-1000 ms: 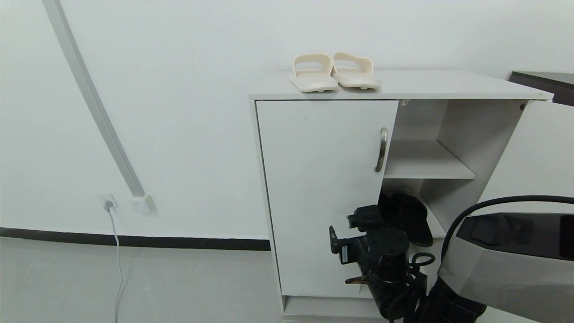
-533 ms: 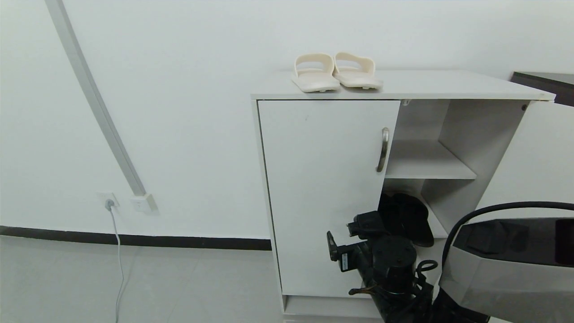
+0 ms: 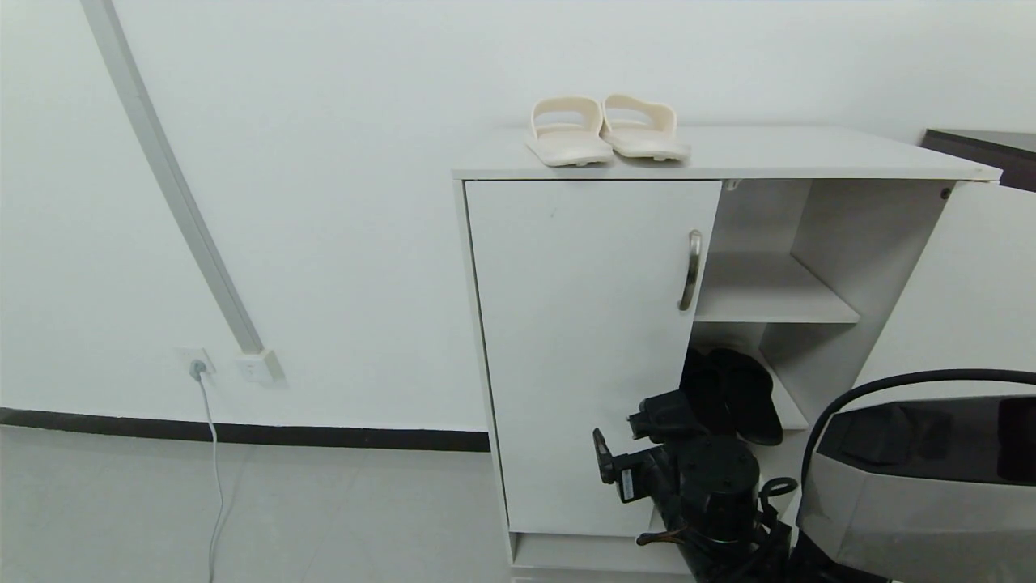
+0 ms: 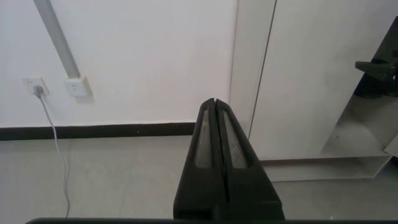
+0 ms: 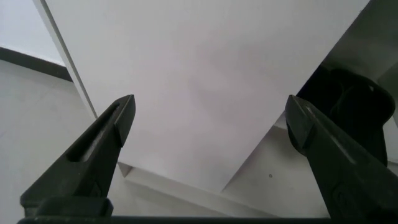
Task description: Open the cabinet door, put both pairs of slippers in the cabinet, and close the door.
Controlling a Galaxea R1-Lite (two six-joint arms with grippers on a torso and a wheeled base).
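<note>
Grey floor (image 3: 324, 510) runs to a white wall (image 3: 324, 202), with a white cabinet (image 3: 809, 151) against it. My right claw (image 5: 210, 106) is spread wide, low before the cabinet's shut left door (image 3: 583, 348). My left claw (image 4: 214, 109) is pressed together, holding nothing. The black slippers (image 3: 736, 397) lie on the lower shelf (image 3: 797, 417) of the open right half, its right door (image 3: 963, 283) swung out. The cream slippers (image 3: 607, 129) sit on the cabinet top, at its front edge toward the left corner.

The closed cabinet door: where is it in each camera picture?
Head view: door, centre, below the beige slippers.
Left wrist view: door, beyond the shut left gripper.
Right wrist view: door, between the fingers of the open right gripper.
Shared landmark: black skirting.
</note>
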